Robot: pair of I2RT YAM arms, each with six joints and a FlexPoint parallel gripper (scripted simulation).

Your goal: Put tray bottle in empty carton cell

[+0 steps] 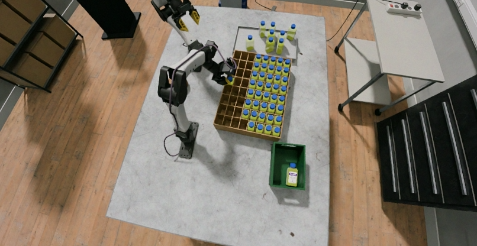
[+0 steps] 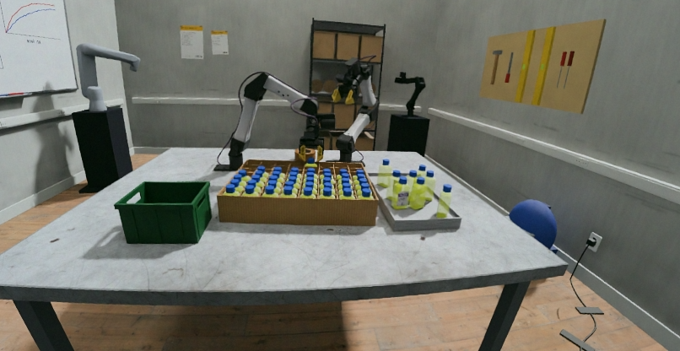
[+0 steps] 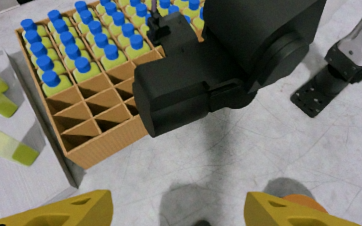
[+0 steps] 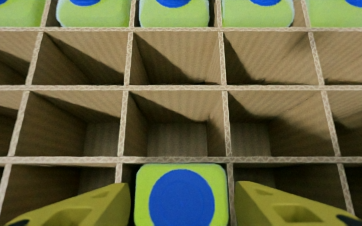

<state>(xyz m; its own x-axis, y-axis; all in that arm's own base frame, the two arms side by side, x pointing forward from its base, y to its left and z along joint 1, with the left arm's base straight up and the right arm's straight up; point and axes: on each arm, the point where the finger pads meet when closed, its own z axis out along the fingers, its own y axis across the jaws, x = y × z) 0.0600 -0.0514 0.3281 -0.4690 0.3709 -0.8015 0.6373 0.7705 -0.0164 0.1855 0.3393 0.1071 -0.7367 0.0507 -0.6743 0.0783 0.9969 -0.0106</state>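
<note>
The carton [image 1: 247, 133] [image 2: 297, 209] [image 3: 113, 145] has bottles in its cells; three rows beside them are mostly bare. The row nearest the crate holds one bottle fewer than its neighbours, with an empty cell [image 1: 242, 123] at its end. A lone bottle [image 1: 230, 78] [image 2: 310, 163] [image 4: 181, 205] stands upright in the outermost line of cells. My right gripper [image 2: 310, 153] [image 4: 182, 191] is open, its fingers on either side of that bottle's top. Contact cannot be told. My left gripper [image 1: 190, 25] [image 2: 343, 97] [image 3: 178, 200] is open and empty, high up at the back. The tray [image 1: 240, 42] [image 2: 425, 225] holds several bottles.
A green crate [image 1: 271, 164] [image 2: 164, 224] stands near the carton's front corner, with one bottle [image 1: 292, 177] inside. A brown ring [image 3: 305, 201] lies behind the right gripper. The right arm reaches low over the table beside the carton. The tray adjoins the carton's far end.
</note>
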